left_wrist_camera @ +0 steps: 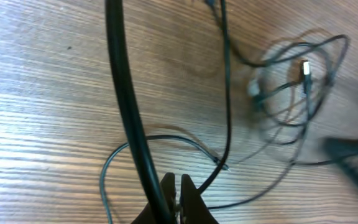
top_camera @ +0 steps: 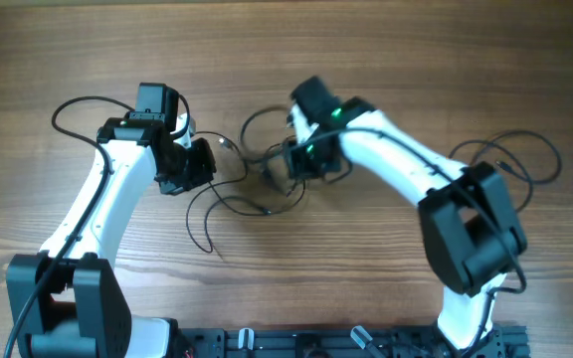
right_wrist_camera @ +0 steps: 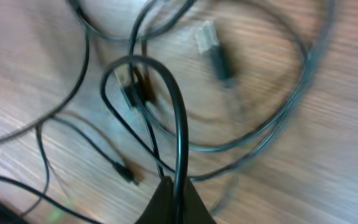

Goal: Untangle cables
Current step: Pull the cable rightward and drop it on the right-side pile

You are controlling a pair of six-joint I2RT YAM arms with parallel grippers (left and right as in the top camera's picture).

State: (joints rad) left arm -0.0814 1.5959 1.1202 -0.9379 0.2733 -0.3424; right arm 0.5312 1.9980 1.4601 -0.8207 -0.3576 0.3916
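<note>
While both jaws pinch strands, cables (top_camera: 267, 171) loop loosely across the table (top_camera: 306, 283).

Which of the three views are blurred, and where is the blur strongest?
Overhead view: sharp, evenly lit, only soft shadows. Left wrist view: the table at left is crisp, but the cables at right are smeared. Right wrist view: blurred nearly everywhere, the silvery plug most.

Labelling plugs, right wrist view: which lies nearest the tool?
The small dark plug tip just left of the right tool, which grips a cable. The silvery plug and the plug inside the loop lie farther up.
</note>
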